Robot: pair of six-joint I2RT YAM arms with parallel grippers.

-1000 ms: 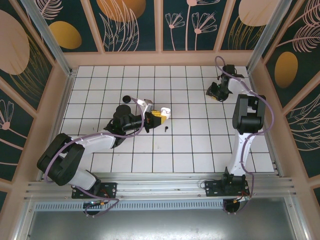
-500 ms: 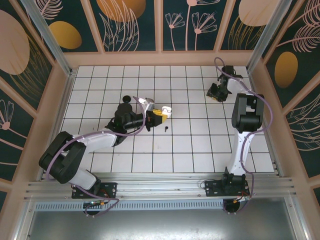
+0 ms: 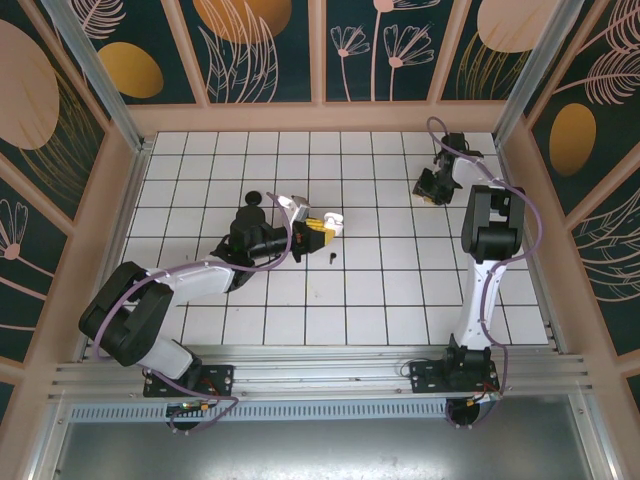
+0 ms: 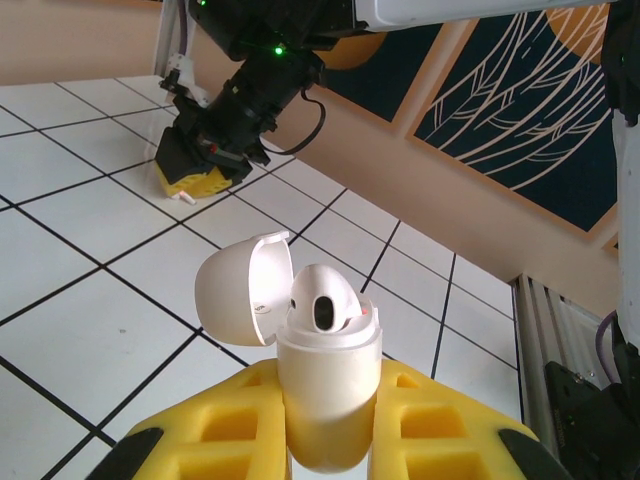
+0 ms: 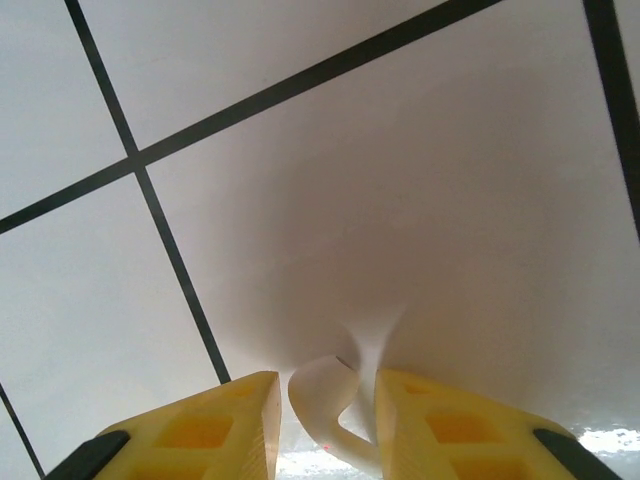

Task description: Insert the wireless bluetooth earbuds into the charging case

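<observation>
My left gripper (image 3: 322,228) (image 4: 328,420) is shut on a white charging case (image 4: 325,390) (image 3: 331,222) and holds it upright above the tiles at mid-table. Its lid (image 4: 240,295) is tipped open to the left, and one white earbud (image 4: 325,300) sits in the top. At the far right, my right gripper (image 3: 425,190) (image 5: 325,377) (image 4: 200,170) points down at a tile. A second white earbud (image 5: 320,392) lies between its yellow fingers, which stand slightly apart from its head, so the gripper is open. A small black earbud (image 3: 331,259) lies on the floor just in front of the case.
A round black puck (image 3: 254,198) rests on the tiles behind the left forearm. Wooden walls (image 3: 320,117) fence the tiled floor, and the right gripper works close to the back right corner. A metal rail (image 3: 320,372) runs along the near edge.
The left arm has kept the case in nearly the same place. The right wrist has sunk a little toward the tiles, its fingers staying around the white earbud.
</observation>
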